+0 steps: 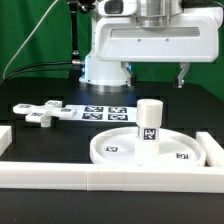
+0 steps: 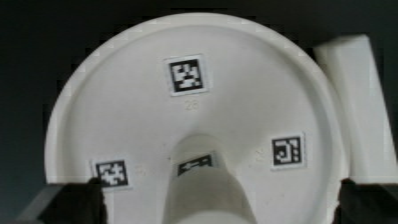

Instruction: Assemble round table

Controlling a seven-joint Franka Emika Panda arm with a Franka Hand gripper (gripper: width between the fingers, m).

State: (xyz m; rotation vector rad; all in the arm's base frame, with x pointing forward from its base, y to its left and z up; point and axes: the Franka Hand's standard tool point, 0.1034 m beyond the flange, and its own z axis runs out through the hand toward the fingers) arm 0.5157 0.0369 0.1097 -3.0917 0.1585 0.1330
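Round table parts lie on a black surface (image 1: 55,150) inside a frame of long white border bars (image 1: 110,178). The large round disc (image 1: 118,150), white with a raised rim, lies flat near the front bar, toward the exterior view's right. A short cylindrical leg (image 1: 149,122) stands upright on the disc near its middle, with a square black-and-white tag on its side. The cross-shaped piece (image 1: 40,113) lies flat on the surface, well apart from the disc, toward the exterior view's left. Between the two, further back, lies the flat marker board (image 1: 105,112). The robot's pincer (image 1: 155,76) hangs above the disc with its two dark fingers spread wide and nothing between them; it touches no part. The wrist view looks down onto the disc (image 2: 178,110), which shows three tags, with the leg (image 2: 214,190) close under the camera and a border bar (image 2: 349,80) just beside the rim.
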